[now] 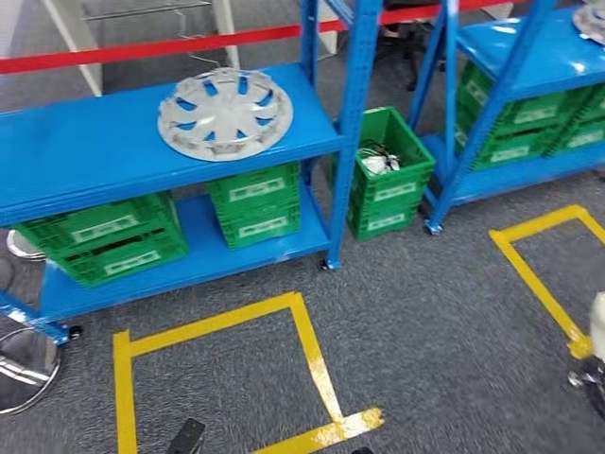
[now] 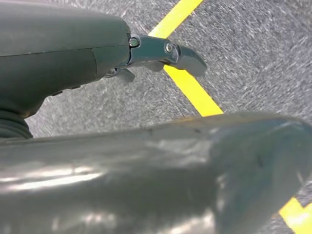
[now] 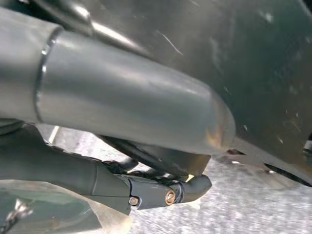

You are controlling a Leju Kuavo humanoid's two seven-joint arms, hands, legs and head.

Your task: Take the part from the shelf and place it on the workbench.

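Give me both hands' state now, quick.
Left hand: holds nothing, fingers straight, open.
Right hand: cannot tell; nothing seen in it.

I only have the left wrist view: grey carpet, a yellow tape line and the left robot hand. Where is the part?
Observer: In the head view a silver wheel cover lies flat on the upper shelf of a blue rack, ahead of the robot.
Operator: Anything beneath it?
Observer: Green crates sit on the lower shelf.
Operator: Is the right robot hand carrying something?
Observer: No. The right wrist view shows the right robot hand holding nothing, with its fingers stretched out.
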